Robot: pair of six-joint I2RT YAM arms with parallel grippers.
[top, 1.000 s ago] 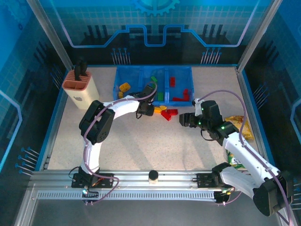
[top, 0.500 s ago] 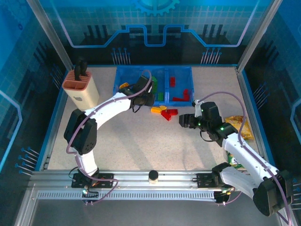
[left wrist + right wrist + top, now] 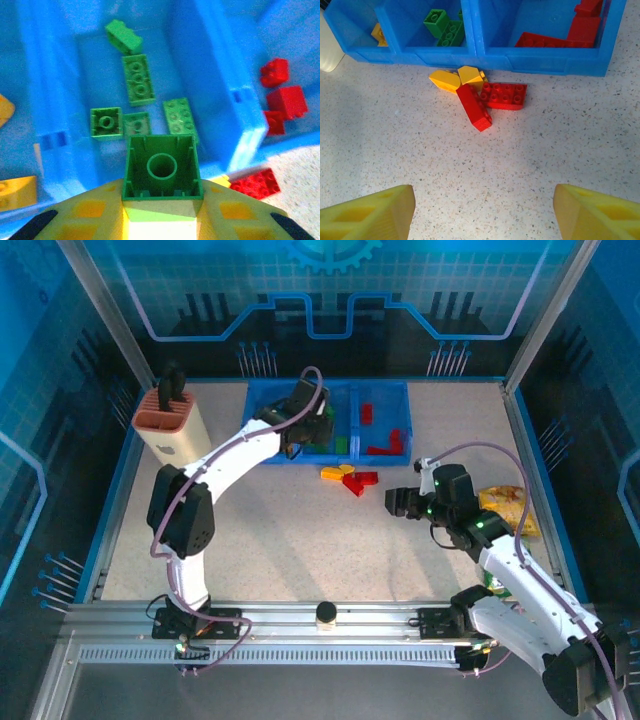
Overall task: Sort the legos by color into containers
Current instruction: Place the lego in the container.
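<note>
- Three bins joined as one blue tray at the far side of the counter.
- Five green bricks lying in the middle bin.
- One more, the sixth green brick, clamped in the left end effector, over the near part of that middle bin.
- Four loose bricks on the counter just in front of the tray: two yellow, two red, touching in one cluster.
- Right end effector spread wide, holding nothing, over bare counter, to the right of the cluster and apart from it.
- Red bricks in the right bin, yellow bricks in the left, number hard to tell.
</note>
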